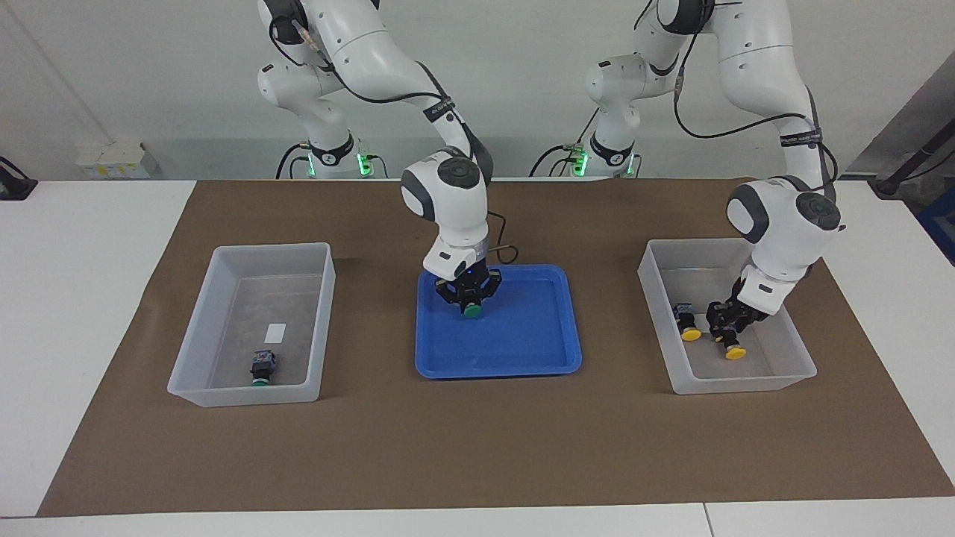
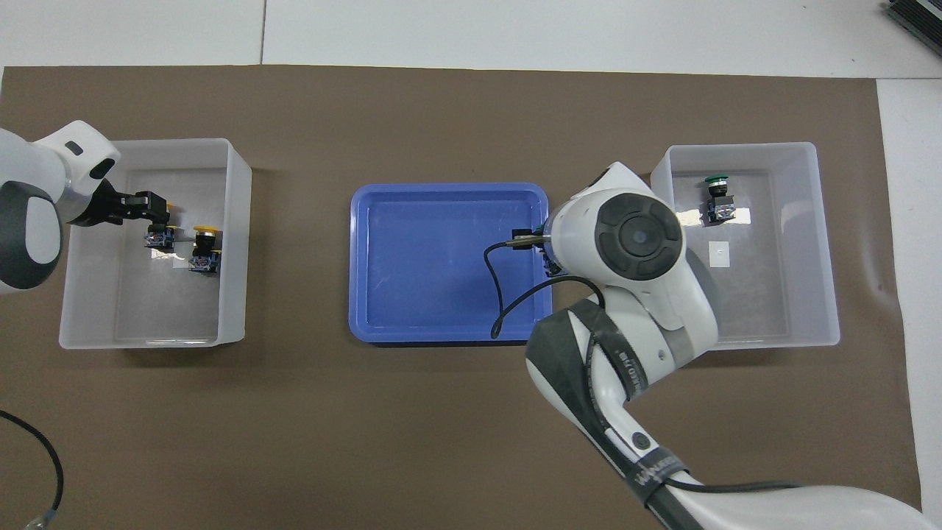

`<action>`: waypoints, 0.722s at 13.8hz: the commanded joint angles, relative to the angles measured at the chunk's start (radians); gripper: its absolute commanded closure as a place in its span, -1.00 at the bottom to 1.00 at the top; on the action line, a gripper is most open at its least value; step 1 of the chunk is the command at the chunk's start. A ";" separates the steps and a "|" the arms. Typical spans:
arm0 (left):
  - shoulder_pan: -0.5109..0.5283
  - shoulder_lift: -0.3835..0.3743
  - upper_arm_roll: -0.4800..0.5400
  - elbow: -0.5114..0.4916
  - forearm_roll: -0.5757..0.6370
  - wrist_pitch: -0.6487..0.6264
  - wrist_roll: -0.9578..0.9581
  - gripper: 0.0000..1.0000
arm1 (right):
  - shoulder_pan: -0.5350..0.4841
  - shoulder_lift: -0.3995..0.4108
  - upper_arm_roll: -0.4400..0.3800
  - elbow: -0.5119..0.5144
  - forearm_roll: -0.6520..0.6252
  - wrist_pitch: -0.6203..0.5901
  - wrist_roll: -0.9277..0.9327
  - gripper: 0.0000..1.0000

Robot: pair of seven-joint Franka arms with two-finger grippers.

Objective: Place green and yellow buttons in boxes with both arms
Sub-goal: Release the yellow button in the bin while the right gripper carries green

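Reviewer: grippers first, quick. Clock is read from the robots' seat, twelve pointing away from them.

Labeller: right gripper (image 1: pixel 469 302) is pressed together on a green-capped black push-button (image 1: pixel 471 311), up in the air over the shallow blue plastic tray (image 1: pixel 522 369) on its 3 o'clock side. Left gripper (image 1: pixel 727 322) is down inside the clear plastic box at 9 o'clock (image 1: pixel 791 377), right at a yellow-capped push-button (image 1: pixel 735 351). Can't tell whether it grips that one or has let go.

Reviewer: other buttons?

Labeller: second yellow-capped button (image 1: pixel 687 323) lies in the same box, just beside the first, at its 3 o'clock. Second green-capped button (image 1: pixel 261 367) lies in the clear plastic box at 3 o'clock (image 1: pixel 224 395), at that box's 12 o'clock end. The tray looks bare otherwise.

Reviewer: step in hand?

Labeller: my read is carry green to the 3 o'clock box. Lift enough to clear the tray rim and the box wall, go in over the middle, lower close to the floor before opening, and keep apart from the resting green one so it isn't knocked. The left should come out straight up so it nudges neither yellow.
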 commanded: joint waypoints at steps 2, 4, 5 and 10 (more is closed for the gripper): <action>-0.049 0.006 0.009 0.259 0.026 -0.350 0.002 -0.40 | -0.162 -0.060 0.012 -0.031 -0.016 -0.044 -0.087 1.00; -0.085 -0.005 0.012 0.336 0.039 -0.508 0.000 -0.39 | -0.272 -0.050 0.012 -0.029 -0.002 -0.030 -0.183 1.00; -0.111 -0.010 0.014 0.366 0.064 -0.571 -0.005 -0.39 | -0.317 -0.044 0.012 -0.026 0.007 -0.013 -0.242 1.00; -0.134 -0.161 0.000 0.392 0.062 -0.730 -0.008 -0.39 | -0.414 0.075 0.012 -0.022 0.016 0.143 -0.265 1.00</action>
